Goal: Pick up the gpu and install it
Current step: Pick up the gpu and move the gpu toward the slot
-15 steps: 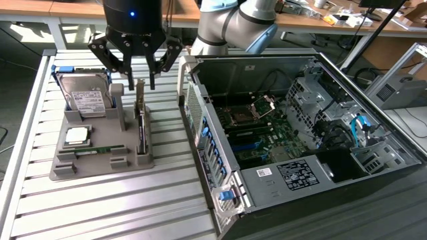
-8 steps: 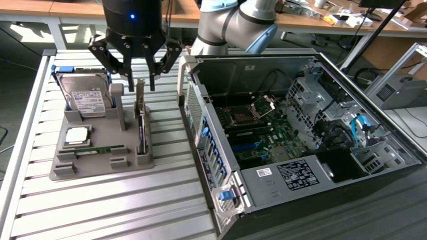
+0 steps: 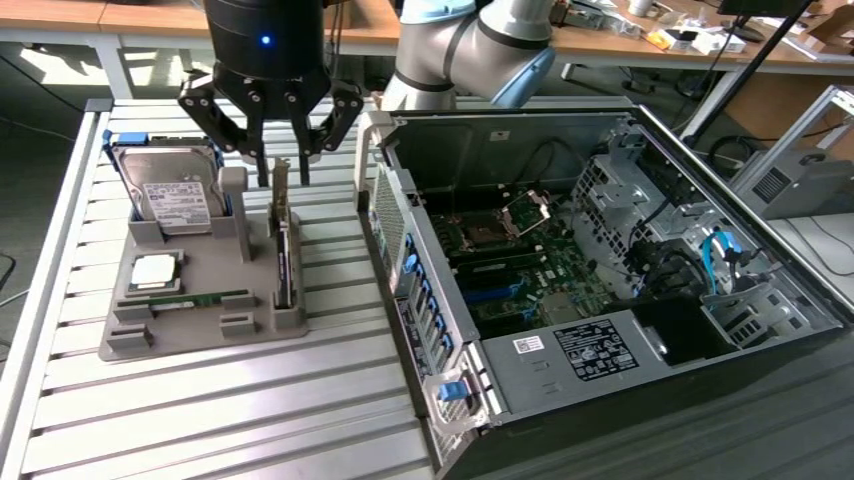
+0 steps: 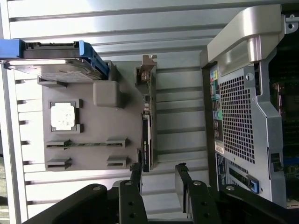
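Observation:
The gpu (image 3: 282,240) is a thin dark card standing on edge in a slot along the side of the grey holder tray (image 3: 187,335) nearest the computer case, with its silvery bracket at the far end. My gripper (image 3: 279,178) hangs above the card's nearer part, open, with the card's top edge showing between the fingers and nothing held. In the wrist view the gpu (image 4: 146,126) runs straight ahead of the gripper (image 4: 159,171). One black fingertip (image 4: 136,173) lines up with the card and the other stands off towards the case.
The tray (image 4: 100,126) also holds a hard drive (image 3: 171,190) in a blue frame, a CPU (image 3: 154,270) and a green memory stick (image 3: 200,298). An open computer case (image 3: 561,250) lies on the exterior view's right, motherboard exposed. Its perforated back panel (image 4: 238,116) stands close to the card.

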